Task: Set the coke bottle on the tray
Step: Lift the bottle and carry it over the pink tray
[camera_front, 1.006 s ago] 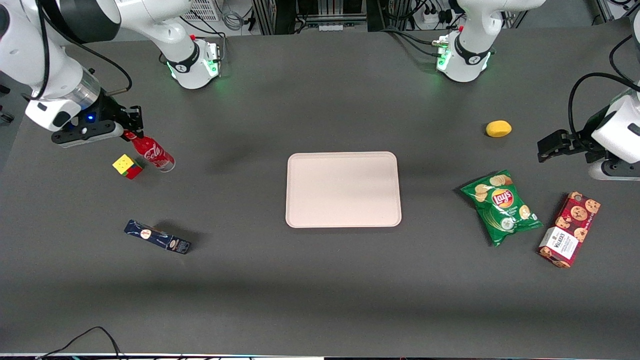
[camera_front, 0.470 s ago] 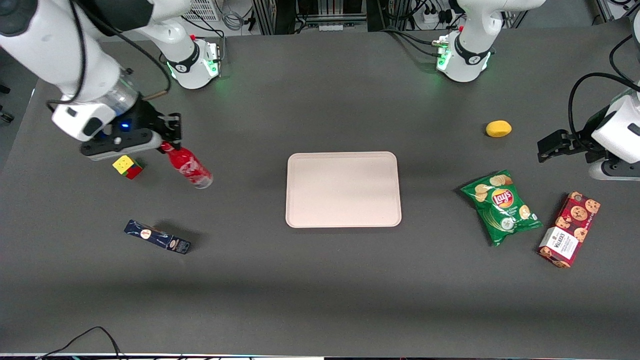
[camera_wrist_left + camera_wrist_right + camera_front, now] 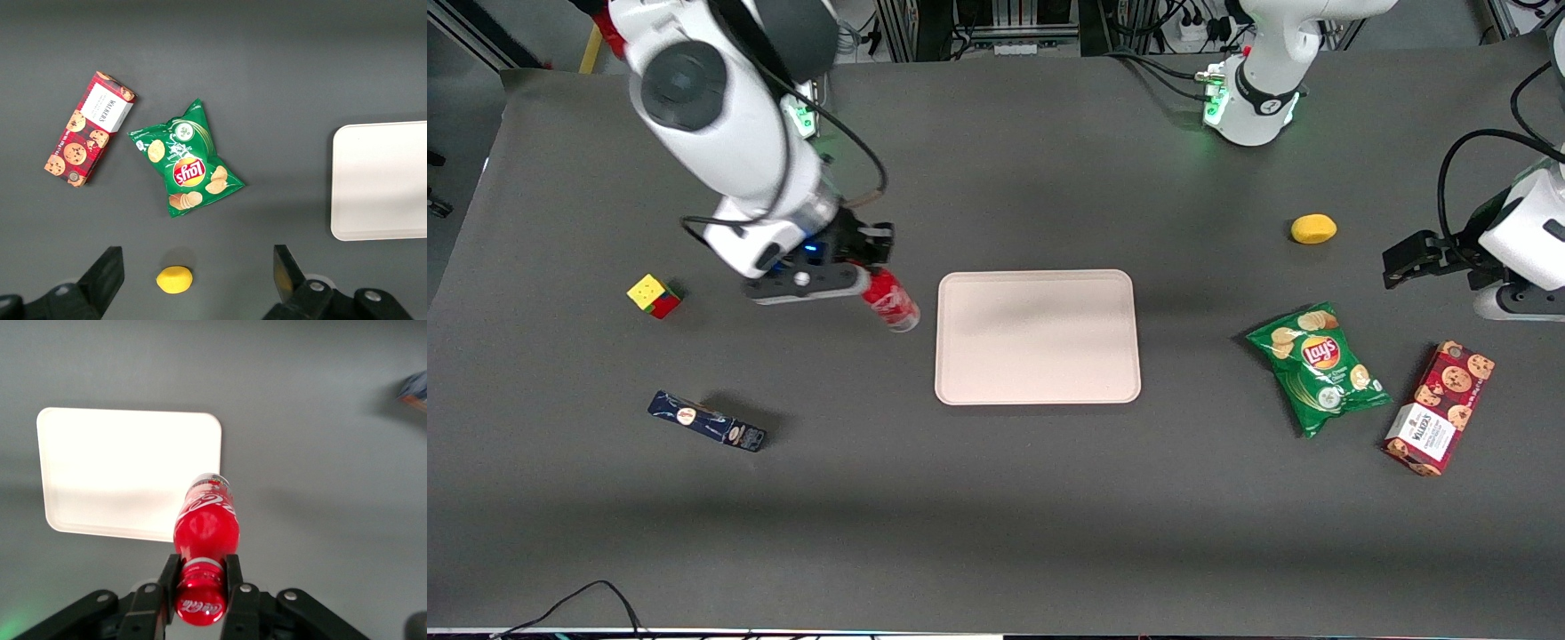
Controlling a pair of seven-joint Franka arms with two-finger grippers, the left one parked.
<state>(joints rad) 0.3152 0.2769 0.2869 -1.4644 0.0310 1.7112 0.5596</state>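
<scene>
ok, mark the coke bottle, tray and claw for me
coke bottle (image 3: 204, 530), right wrist view, red body.
tray (image 3: 1037, 391), front view, rim nearest the camera.
claw (image 3: 201, 583), right wrist view, between the fingertips, shut on the bottle's neck.

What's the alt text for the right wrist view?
The gripper is shut on the neck of a red coke bottle, carrying it above the dark table with its base at the edge of the pale, empty tray.
</scene>
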